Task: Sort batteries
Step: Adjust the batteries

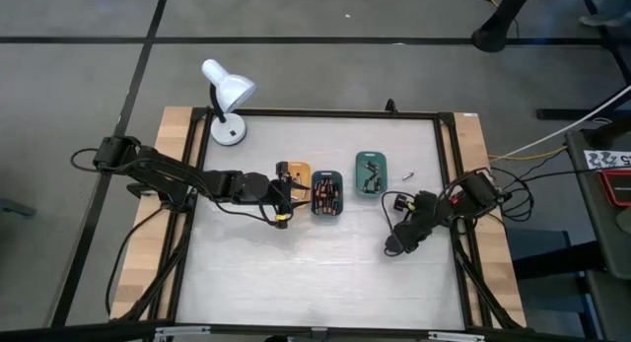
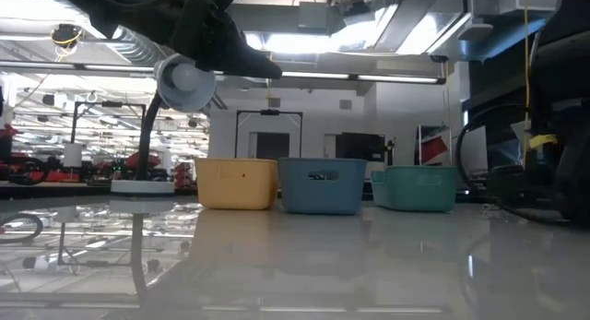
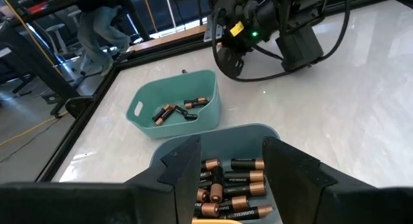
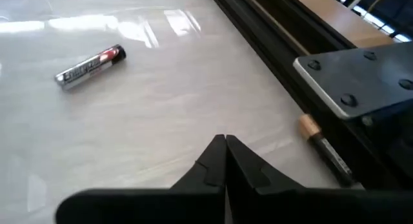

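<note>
My left gripper hangs open and empty above the dark teal tray, at the side next to the orange tray. Several black and copper batteries lie in the teal tray. The green tray beyond it holds a few more. My right gripper is shut, low over the bare table near the right rail. A silvery battery with a red end lies ahead of it. A black battery with a copper tip lies beside the rail.
A white desk lamp stands at the table's far left. The black frame rail and a bolted bracket run close beside my right gripper. The three trays stand in a row mid-table. Bare tabletop lies toward the near edge.
</note>
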You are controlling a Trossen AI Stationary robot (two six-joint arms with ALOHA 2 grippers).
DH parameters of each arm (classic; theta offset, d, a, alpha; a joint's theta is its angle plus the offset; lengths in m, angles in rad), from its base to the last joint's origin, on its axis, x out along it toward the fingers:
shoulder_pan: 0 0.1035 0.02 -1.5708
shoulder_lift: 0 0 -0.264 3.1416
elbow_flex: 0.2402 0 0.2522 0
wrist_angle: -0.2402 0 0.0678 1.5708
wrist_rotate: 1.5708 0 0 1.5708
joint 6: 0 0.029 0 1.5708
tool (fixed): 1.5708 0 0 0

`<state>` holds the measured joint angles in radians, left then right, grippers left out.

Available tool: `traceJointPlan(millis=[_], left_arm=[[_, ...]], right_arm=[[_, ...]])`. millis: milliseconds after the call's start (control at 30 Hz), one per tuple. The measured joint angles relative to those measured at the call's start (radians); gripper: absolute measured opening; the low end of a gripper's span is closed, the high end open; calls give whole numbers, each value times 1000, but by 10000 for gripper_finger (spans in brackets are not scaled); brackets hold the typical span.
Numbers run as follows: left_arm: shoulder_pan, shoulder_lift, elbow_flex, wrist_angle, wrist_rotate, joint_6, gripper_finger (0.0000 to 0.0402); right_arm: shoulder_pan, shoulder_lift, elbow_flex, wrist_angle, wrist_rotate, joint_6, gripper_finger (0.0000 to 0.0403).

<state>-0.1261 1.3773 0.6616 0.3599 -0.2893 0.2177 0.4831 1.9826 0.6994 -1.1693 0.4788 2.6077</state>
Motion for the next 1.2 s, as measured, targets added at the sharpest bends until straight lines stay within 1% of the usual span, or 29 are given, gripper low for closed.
traceJointPlan(millis=[67,200,233,367,467,533,633,667,767,867,933,1000,1033,1133,1200], left_arm=[[0,0,0,0,0,0,156],[0,0,0,0,0,1,156],[0,0,0,0,0,3,156],[0,0,0,-1,0,6,156],[0,0,0,-3,0,18,156],[0,0,0,-4,0,19,156],[0,0,0,-4,0,19,156],[0,0,0,-4,0,19,156],[0,0,0,-4,0,19,156],[0,0,0,-4,0,17,156],[0,0,0,-2,0,15,156],[0,0,0,0,0,14,156],[0,0,0,-1,0,14,156],[0,0,0,1,0,14,156],[-2,0,0,2,0,12,156]], right_arm=[[1,4,30,-24,-42,-3,1],[2,2,126,-118,-223,-5,1],[4,2,154,-145,-254,-9,1],[31,1,243,-240,-320,-26,1],[53,1,245,-288,-407,-20,1],[68,0,217,-277,-453,-19,1],[86,1,147,-135,-499,-1,1],[90,-1,118,-102,-502,27,1],[95,-15,38,-26,-509,34,1],[88,-8,10,-46,-518,86,1],[60,-4,8,-97,-530,99,1],[28,-6,6,-102,-520,89,1],[11,-6,0,-96,-493,81,1],[-50,-7,-34,-30,-352,60,1],[-86,-9,-55,-7,-294,40,1]])
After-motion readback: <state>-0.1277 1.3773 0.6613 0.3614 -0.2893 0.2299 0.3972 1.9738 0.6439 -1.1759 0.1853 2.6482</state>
